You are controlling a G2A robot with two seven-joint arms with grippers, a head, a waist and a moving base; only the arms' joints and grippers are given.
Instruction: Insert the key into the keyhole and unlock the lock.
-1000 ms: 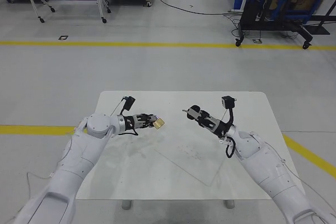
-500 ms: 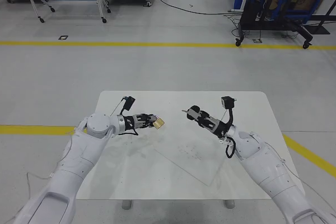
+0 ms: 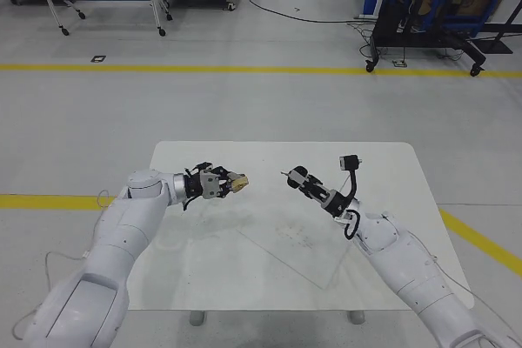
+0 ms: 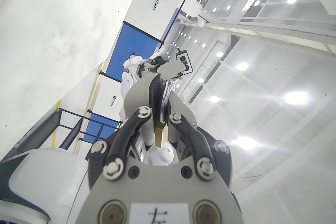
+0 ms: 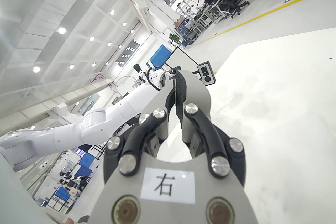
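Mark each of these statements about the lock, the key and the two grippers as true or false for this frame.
1. The left gripper has its fingers shut on the brass padlock. True.
2. The right gripper has its fingers shut on the key. True.
3. Both grippers are over the white table. True.
4. The padlock lies flat on the table. False: it is held up off the table in the left gripper.
5. The key is already inserted in the padlock. False: in the top view the key and the padlock are apart, with bare table showing between them.
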